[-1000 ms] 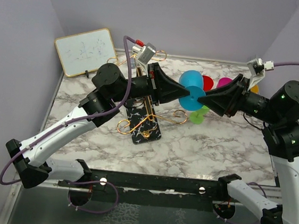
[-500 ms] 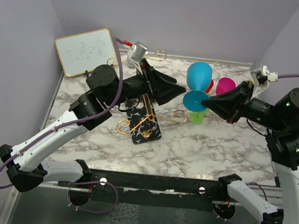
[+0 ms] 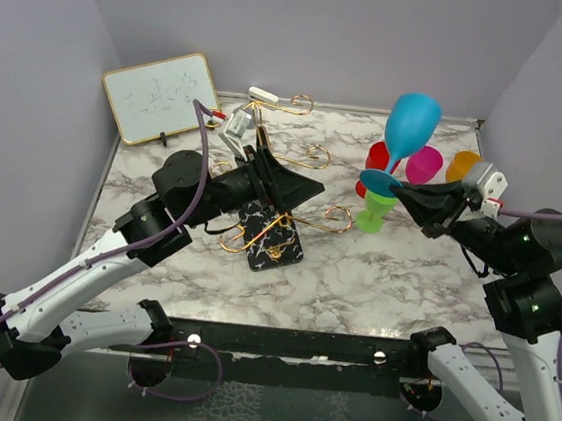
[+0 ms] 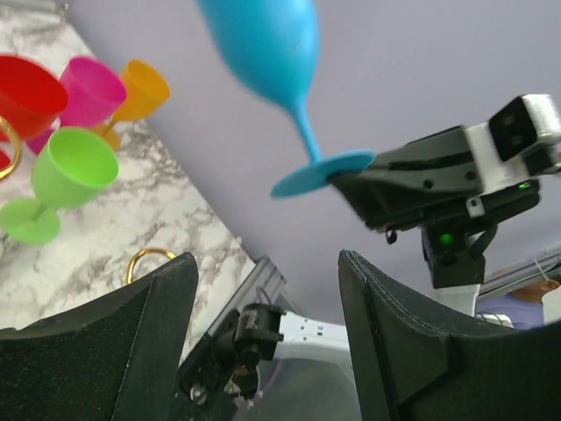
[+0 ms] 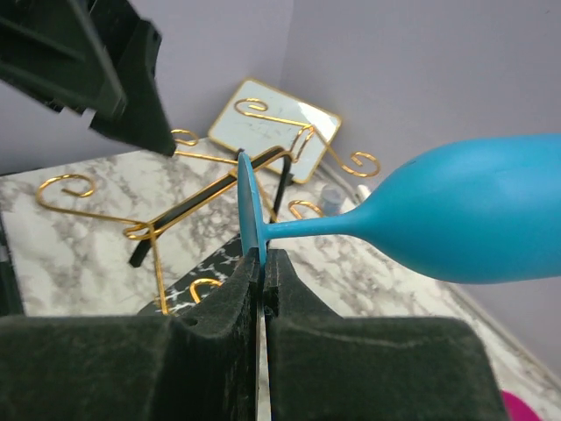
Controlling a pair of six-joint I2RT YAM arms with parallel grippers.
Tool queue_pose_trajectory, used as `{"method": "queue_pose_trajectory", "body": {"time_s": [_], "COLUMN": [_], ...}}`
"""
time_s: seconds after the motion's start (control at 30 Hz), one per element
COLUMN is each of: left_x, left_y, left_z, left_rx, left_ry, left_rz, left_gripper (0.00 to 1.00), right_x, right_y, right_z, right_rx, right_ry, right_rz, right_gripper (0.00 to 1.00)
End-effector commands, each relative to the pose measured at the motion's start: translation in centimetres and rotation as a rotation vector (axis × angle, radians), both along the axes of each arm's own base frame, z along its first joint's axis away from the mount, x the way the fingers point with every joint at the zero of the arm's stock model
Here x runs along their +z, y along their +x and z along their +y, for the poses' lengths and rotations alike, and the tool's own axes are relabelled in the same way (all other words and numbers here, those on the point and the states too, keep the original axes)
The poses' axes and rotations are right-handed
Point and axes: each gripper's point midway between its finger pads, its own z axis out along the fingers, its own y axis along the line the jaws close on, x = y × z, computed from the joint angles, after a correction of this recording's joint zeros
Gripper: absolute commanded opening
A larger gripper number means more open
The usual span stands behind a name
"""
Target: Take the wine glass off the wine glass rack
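Since a second ago the two arms have drawn apart. They met then just right of the wine glass rack (image 3: 275, 232), both at the blue wine glass (image 3: 408, 131). Now the right arm has pulled away to the right and taken the glass with it, and the left arm has backed off over the rack.

The right gripper (image 3: 400, 192) is pressed together on the rim of the glass's flat foot; the right wrist view shows the thin blue disc edge-on between its fingers (image 5: 219, 333). The glass hangs in the air, well to the right of the rack, tilted, with its bowl up and away from the rack. It is above a cluster of red (image 3: 378, 157), pink (image 3: 426, 164), orange (image 3: 462, 165) and green (image 3: 372, 213) glasses that stand on the marble table (image 3: 404, 279) to the right of the rack.

The left gripper (image 3: 304, 187) hovers over the rack's gold arms with its jaws spread and nothing between them; its own camera looks through the gap at the glass.

The main step looks done: the glass touches none of the rack's wire arms and only the right gripper holds it. What probably remains is to set it down upright on the table to the right of the rack, clear of the other glasses. With so thin a pinch on the foot, the glass may swing or slip on the way.
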Motion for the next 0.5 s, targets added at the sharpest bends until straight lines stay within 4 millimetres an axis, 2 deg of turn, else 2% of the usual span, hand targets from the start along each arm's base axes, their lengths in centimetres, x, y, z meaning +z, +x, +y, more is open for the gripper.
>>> {"method": "queue_pose_trajectory", "body": {"time_s": [0.0, 0.13, 0.23, 0.33, 0.47], "left_x": [-0.3, 0.3, 1.0, 1.8, 1.8], "left_y": [-0.8, -0.8, -1.2, -1.6, -1.7], "left_z": [0.6, 0.7, 0.9, 1.9, 3.9], "left_rx": [-0.006, -0.006, -0.01, 0.005, 0.075], "left_ry": [-0.041, -0.05, -0.068, -0.096, -0.106], "left_rz": [0.074, 0.087, 0.089, 0.083, 0.088], "left_gripper": [0.67, 0.67, 0.67, 0.67, 0.67], "right_x": [4.5, 6.3, 6.9, 7.3, 7.9], "right_y": [2.2, 3.4, 4.5, 5.8, 7.6], "right_z": [-0.9, 0.0, 0.8, 1.7, 3.8], "right_rx": [-0.099, -0.076, -0.057, -0.053, -0.022], "right_ry": [-0.001, -0.022, -0.029, -0.036, -0.047], "right_rz": [-0.245, -0.293, -0.301, -0.308, -0.295], "right_gripper": [0.01, 0.01, 0.01, 0.01, 0.01]}}
